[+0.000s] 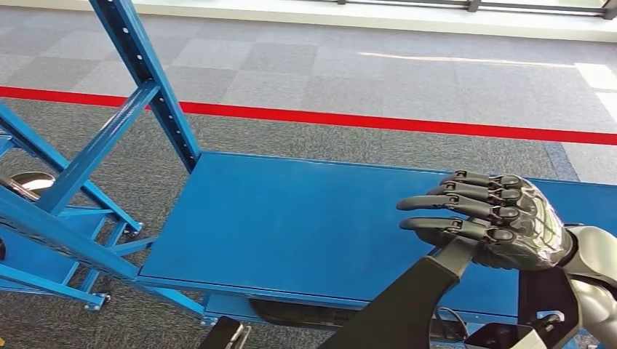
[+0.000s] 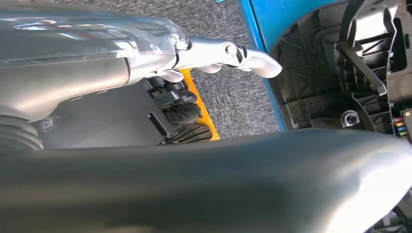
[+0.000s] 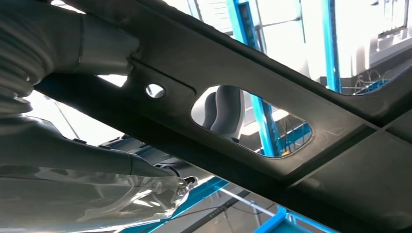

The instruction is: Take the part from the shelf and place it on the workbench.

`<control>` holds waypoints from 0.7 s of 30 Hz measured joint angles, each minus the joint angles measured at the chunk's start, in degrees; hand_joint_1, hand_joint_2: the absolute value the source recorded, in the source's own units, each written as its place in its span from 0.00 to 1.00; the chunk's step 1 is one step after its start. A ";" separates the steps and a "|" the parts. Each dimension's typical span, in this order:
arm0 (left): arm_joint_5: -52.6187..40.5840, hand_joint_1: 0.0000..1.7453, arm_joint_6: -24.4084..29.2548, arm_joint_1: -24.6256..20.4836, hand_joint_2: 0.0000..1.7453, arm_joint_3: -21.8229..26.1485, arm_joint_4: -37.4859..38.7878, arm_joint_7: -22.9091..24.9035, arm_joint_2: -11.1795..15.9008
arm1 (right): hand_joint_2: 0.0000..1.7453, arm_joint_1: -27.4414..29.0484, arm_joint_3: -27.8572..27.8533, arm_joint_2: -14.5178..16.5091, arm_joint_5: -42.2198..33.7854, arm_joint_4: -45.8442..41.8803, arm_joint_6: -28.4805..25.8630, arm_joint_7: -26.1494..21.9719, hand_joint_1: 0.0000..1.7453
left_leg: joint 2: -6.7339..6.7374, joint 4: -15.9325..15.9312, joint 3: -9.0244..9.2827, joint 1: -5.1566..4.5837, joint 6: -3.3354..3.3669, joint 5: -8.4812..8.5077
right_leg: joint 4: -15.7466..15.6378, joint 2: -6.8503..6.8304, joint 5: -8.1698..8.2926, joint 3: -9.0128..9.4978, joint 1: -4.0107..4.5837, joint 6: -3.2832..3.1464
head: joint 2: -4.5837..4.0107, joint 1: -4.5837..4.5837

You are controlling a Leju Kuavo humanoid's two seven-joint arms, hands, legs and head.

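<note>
The part is a long black plastic panel (image 1: 407, 305) that rises from the bottom edge of the head view to my right hand (image 1: 502, 218). That hand grips its upper end over the near right of the blue flat surface (image 1: 291, 225), fingers stretched over the top. In the right wrist view the black panel (image 3: 272, 97) crosses the whole picture, with an oval cutout in it. The left wrist view has my left hand (image 2: 228, 53) close to the panel's ribbed underside (image 2: 350, 63); whether it holds the panel is unclear.
Blue uprights and slanted braces of the rack (image 1: 145, 80) stand at the left. A shiny round object (image 1: 29, 182) lies behind them. A red line (image 1: 378, 120) runs across the grey carpet beyond the blue surface.
</note>
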 joint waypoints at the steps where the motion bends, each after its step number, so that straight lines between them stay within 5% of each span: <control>1: -0.01 0.00 0.00 0.02 0.00 0.00 0.00 -0.01 0.03 | 1.00 0.10 -0.01 0.00 0.05 -0.01 -0.04 0.00 1.00 | -0.01 0.02 -0.01 -0.09 0.15 -0.02 | -0.10 -0.01 0.05 0.04 -0.08 0.15 | 0.00 -0.01; 5: -0.04 0.00 -0.02 0.07 0.00 0.00 0.00 -0.10 0.04 | 1.00 0.41 -0.09 -0.26 0.14 -0.11 -0.29 0.01 1.00 | 0.05 -1.39 0.69 0.32 1.32 0.71 | 1.99 0.34 -1.64 -0.63 -0.10 0.32 | 0.00 0.02; 9: -0.40 0.00 0.09 0.22 0.00 0.00 0.00 -0.67 0.04 | 1.00 1.41 -0.11 -0.56 0.26 -0.13 -0.60 0.02 1.00 | 0.00 -1.78 0.98 0.25 1.74 0.83 | 15.51 1.03 -7.17 -7.52 0.24 -0.26 | 0.00 0.05; 11: -0.89 0.00 0.49 0.29 0.50 0.00 0.00 -1.38 0.04 | 1.00 2.01 -0.14 -0.69 0.36 -0.16 -0.78 0.02 1.00 | -0.18 -1.67 1.21 0.24 1.54 0.61 | 14.25 1.08 -4.86 -7.51 0.28 -0.10 | -0.01 0.05; 13: -1.54 0.00 1.43 0.31 1.00 -0.01 0.00 -2.92 0.03 | 1.00 2.39 -0.28 -0.86 0.51 -0.29 -1.02 0.04 1.00 | -0.36 -1.29 1.49 0.27 0.96 0.11 | 6.79 1.15 -0.62 -4.46 0.30 0.04 | -0.01 0.05; 15: -2.56 0.00 4.36 0.37 0.50 -0.11 0.00 -6.38 0.04 | 1.00 3.19 -0.64 -1.28 0.82 -0.79 -1.47 0.47 1.00 | -0.46 -0.64 1.33 0.09 0.46 -0.44 | 1.95 1.30 1.13 -2.56 0.41 -0.16 | 0.00 -0.01; 17: -3.63 0.00 8.40 0.47 0.00 -0.26 0.00 -11.21 0.05 | 1.00 4.64 -1.48 -2.17 1.18 -1.90 -2.21 1.19 1.00 | -0.53 -0.36 1.13 -0.07 0.76 -0.59 | 1.30 1.35 1.02 -2.44 0.52 -0.38 | 0.00 -0.07; 21: -4.63 0.00 11.66 0.55 0.00 -0.63 0.00 -16.86 0.05 | 1.00 7.43 -3.75 -4.38 1.00 -4.33 -3.13 2.02 1.00 | -0.54 -0.84 1.39 -0.02 1.33 -0.43 | 1.30 1.33 0.91 -2.41 0.69 -0.64 | -0.01 -0.07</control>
